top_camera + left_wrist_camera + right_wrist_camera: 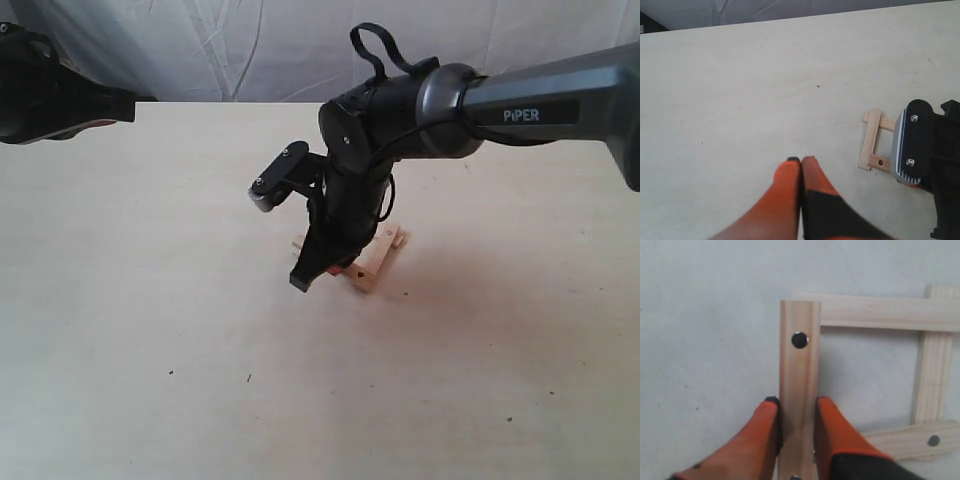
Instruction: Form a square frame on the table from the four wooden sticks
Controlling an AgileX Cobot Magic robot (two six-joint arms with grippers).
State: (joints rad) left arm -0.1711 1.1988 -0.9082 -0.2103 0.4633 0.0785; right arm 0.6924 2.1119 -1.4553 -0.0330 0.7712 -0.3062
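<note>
Beige and faintly grained, the table [150,330] fills the scene, marked by a few tiny dark specks. The dark grey right arm [540,100] reaches in from the right of the exterior view and bends down over the table's middle. The left arm [50,95] sits at the far left edge of that view, well apart from it.

Under the right arm, near the table's centre, lies the square frame [385,250]. It is made of four pale wooden sticks overlapping at the corners, their ends poking out a little.

The right gripper [797,407] is clamped on one of them, the held stick [800,375]. An orange finger [765,430] presses against each long edge, so the jaws stand only as far apart as the stick is wide. The held stick's end lies on top of a second stick [880,312], with a dark dot [800,340] near that corner. A third stick [935,355] forms the side opposite the held one. The fourth stick [910,440], also dotted, lies across the third's end and runs behind the gripper's finger.

The left gripper [801,162] hangs over bare table with its orange fingers pressed together, holding nothing.
</note>
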